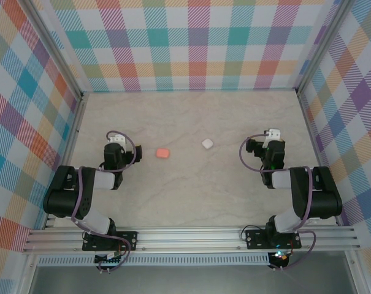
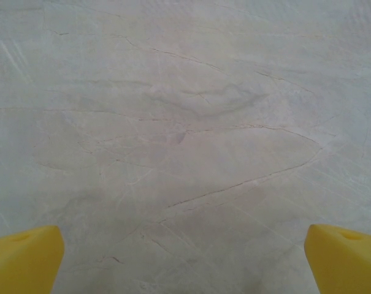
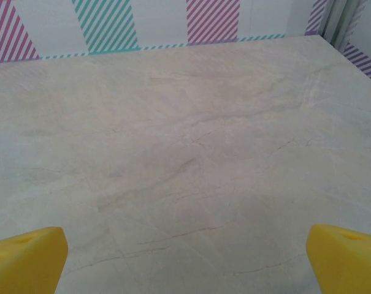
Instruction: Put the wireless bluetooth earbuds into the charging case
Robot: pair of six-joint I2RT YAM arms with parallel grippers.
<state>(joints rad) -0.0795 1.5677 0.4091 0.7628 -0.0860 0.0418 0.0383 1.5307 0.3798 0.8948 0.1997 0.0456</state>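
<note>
On table (image 1: 191,116) centre: pink case (image 1: 162,152), white case (image 1: 207,143), apart. Left gripper (image 1: 115,139), right gripper (image 1: 271,135) flank them, fingers (image 2: 22,260) spread wide, empty.

Your table (image 1: 191,116) is pale beige, veined with thin darker cracks like marble. The walls (image 1: 191,43) round it are plaid — pastel squares of teal, orange, pink, purple and yellow, hatched with white diagonal stripes. Left of centre you see a salmon-pink case (image 1: 163,152); to its right, a white case (image 1: 207,143). The left arm (image 1: 68,197) and the right arm (image 1: 317,196) are black with white sections, looped with purple cables (image 1: 241,152). On the left gripper (image 2: 185,263) the fingertips (image 2: 26,260) are bright yellow — the same on the right gripper (image 3: 185,263). The rail (image 1: 191,236) at the near edge is silver-grey.
</note>
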